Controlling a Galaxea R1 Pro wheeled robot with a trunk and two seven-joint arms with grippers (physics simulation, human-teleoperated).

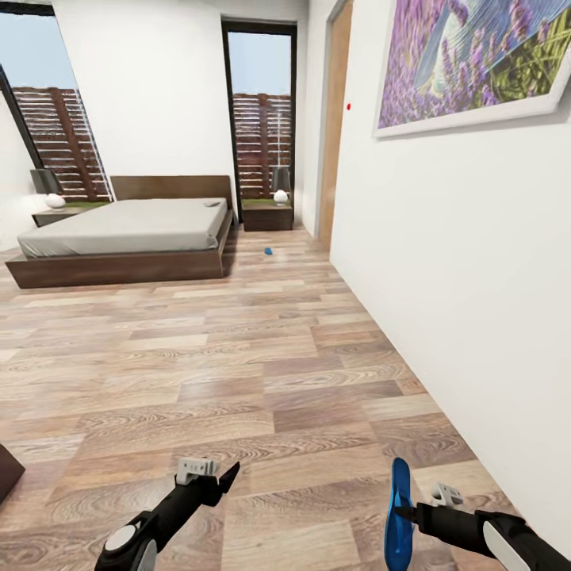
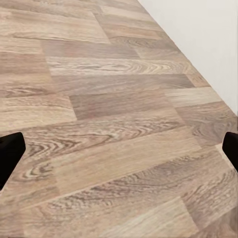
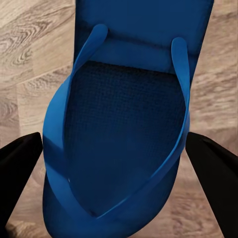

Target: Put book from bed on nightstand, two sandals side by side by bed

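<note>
My right gripper (image 1: 404,511) clamps bright blue flip-flop sandal (image 1: 398,515) – on edge, long axis upright | left gripper (image 1: 208,476) – open, empty

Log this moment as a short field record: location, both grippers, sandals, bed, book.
location: bedroom, wood-plank floor, robot far from the bed
right gripper: shut on a blue sandal, held on edge above the floor
left gripper: open, nothing between the fingers
second sandal: small blue shape on the floor past the bed's foot corner
bed: grey mattress, a nightstand at its side
book: small dark item on the mattress near the headboard, too small to confirm
</note>
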